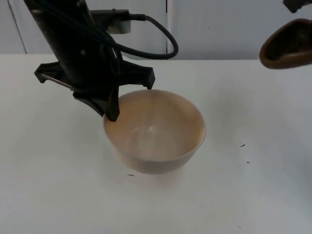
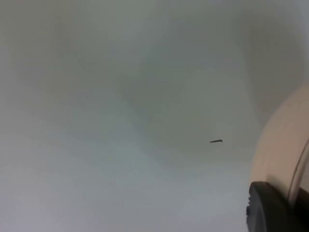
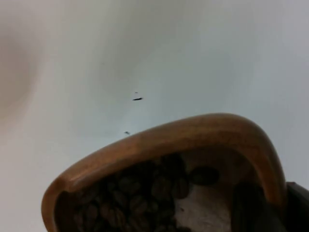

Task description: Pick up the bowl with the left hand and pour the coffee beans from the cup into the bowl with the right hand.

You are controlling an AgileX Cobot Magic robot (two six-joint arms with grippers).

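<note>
A pale beige bowl is held up above the middle of the white table with nothing in it. My left gripper is shut on the bowl's left rim, one finger inside and one outside. In the left wrist view the bowl's outer wall rises beside a black fingertip. The bowl hangs above the table. At the far right my right gripper is shut on the wall of a brown wooden cup, held up and tilted. Coffee beans lie inside the cup.
A grey partition wall closes the back of the table. A few tiny dark specks lie right of the bowl and one speck in front of it.
</note>
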